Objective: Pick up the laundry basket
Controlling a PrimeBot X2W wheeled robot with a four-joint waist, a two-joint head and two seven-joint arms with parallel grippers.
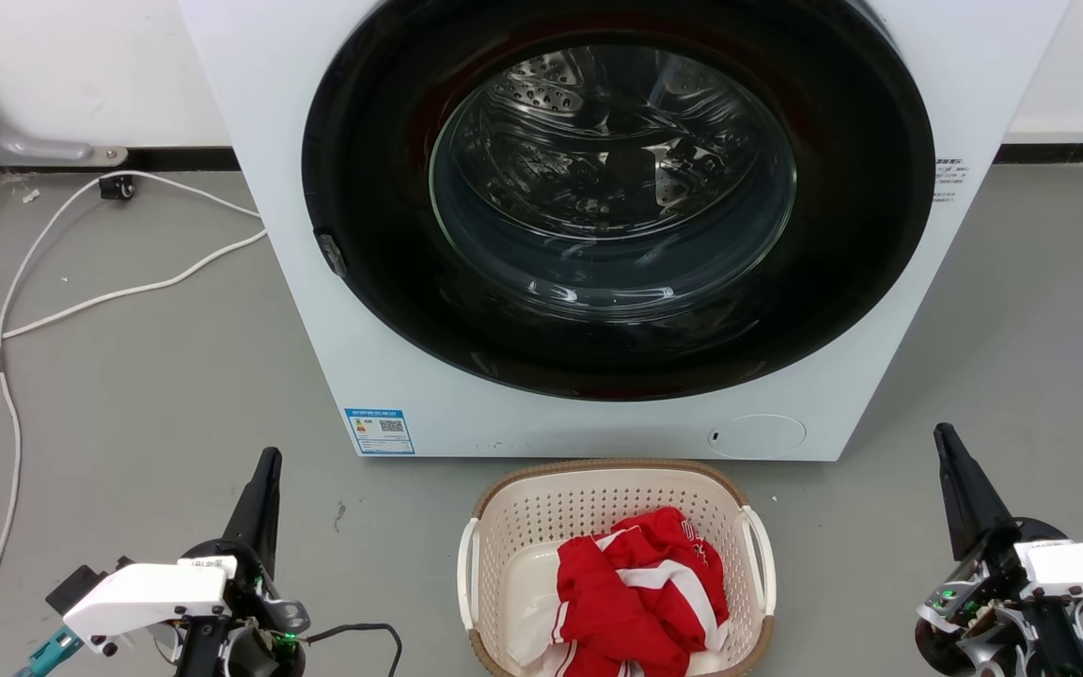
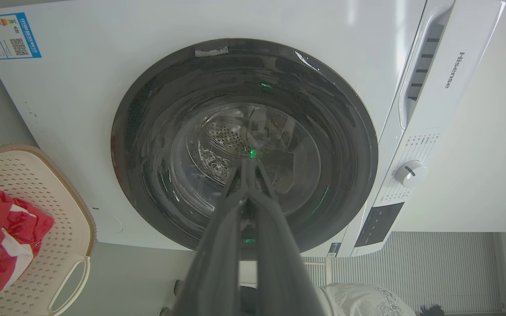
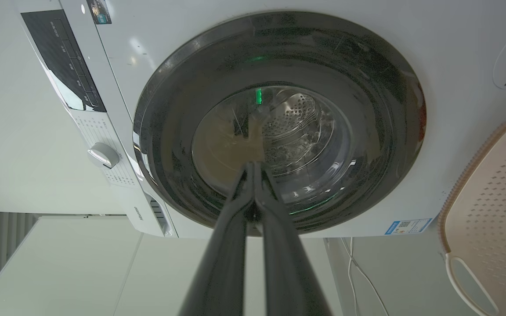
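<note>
1. Head view: the laundry basket [image 1: 551, 517] stands on the floor just in front of the washing machine [image 1: 259, 188], with a red and white cloth [image 1: 635, 592] inside.
   - It lies between the two arms, and neither one is clearly nearer.
   - The left gripper [image 1: 270, 459] is over the floor to the left of the basket and the right gripper [image 1: 945, 433] to the right, both well apart from it.
   - On each, the two fingers are pressed together on nothing and point toward the machine.
   - One white handle [image 1: 466, 574] faces the left arm and the other white handle [image 1: 764, 564] faces the right arm.
   - The near end of the basket is cut off, so I cannot tell its long axis for sure.

2. Left wrist view: the left gripper [image 2: 248, 162], tips touching, aims at the machine door [image 2: 244, 145]. The basket [image 2: 37, 193] is off to the side of the fingers, not ahead of them.

3. Right wrist view: the right gripper [image 3: 253, 165] is also clenched and empty, and it aims at the door [image 3: 279, 118]. The basket [image 3: 490, 184] is again at the side.

4. My judgement: each arm must turn inward and go down toward its own handle, and the fingers must part first.
</note>
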